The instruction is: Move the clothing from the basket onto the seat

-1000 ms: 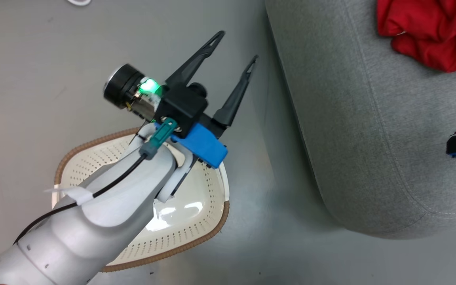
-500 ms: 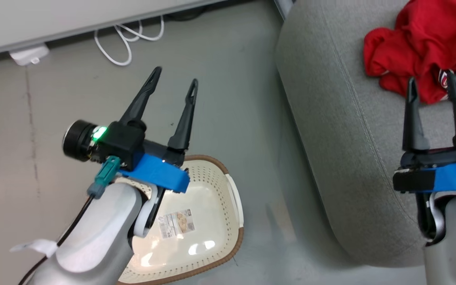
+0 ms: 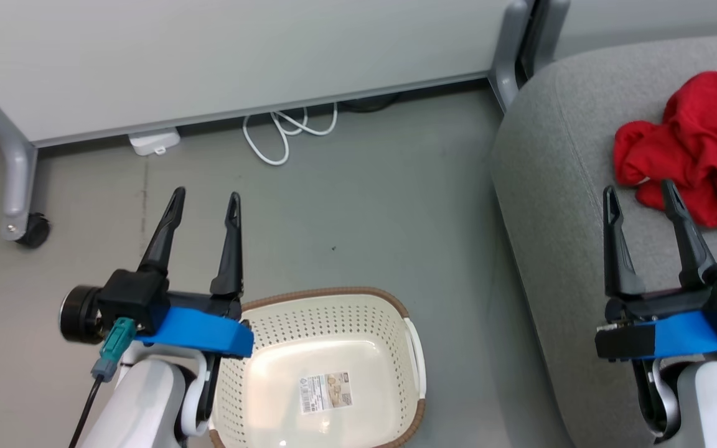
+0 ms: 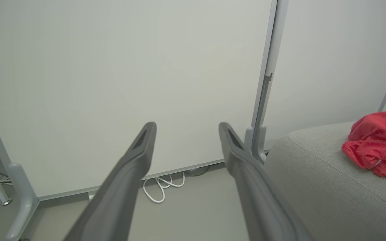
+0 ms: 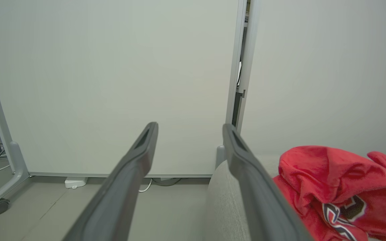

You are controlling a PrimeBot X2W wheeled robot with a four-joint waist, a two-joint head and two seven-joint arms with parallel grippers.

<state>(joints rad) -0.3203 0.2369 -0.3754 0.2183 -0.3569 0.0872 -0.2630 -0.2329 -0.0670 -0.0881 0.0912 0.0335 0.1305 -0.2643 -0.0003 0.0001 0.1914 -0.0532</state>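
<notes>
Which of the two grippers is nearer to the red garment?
The right gripper: it hangs open over the grey sofa seat, its fingertips close to the red garment. The left gripper, also open, is over the floor beside the empty basket.

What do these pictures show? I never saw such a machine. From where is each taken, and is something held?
This is a robot with two arms, each ending in a two-fingered gripper. One picture comes from a camera on its head, looking down; the other two come from its wrists, looking along the fingers. The left gripper and the right gripper are open and hold nothing. On the floor stands a cream basket, empty except for a label. The red clothing lies on the grey seat.
</notes>
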